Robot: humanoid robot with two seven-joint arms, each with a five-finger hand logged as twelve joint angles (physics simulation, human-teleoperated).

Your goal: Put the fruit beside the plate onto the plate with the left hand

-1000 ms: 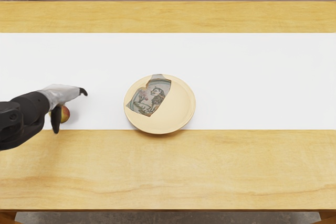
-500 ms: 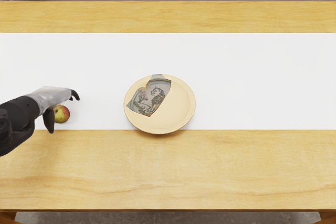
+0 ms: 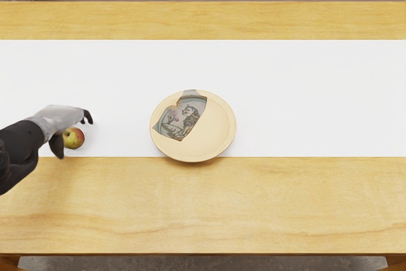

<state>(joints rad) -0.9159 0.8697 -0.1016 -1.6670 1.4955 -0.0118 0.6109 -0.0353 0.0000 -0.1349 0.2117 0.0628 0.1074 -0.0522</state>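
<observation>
The left hand comes in far to the left of the plate; its fingers are loosely spread and bent over the small red-yellow apple, thumb on the near side, not closed on it; the apple lies on the white cloth, well left of the plate; the cream plate with a painted patch stands at the cloth's near edge on the wooden table.

Fruit: small, round, red and yellow-green, resting on the white strip of the surface near the strip's front edge, well left of the plate.
Plate: round, cream, lying flat, with a patterned patch on its upper left.
</observation>
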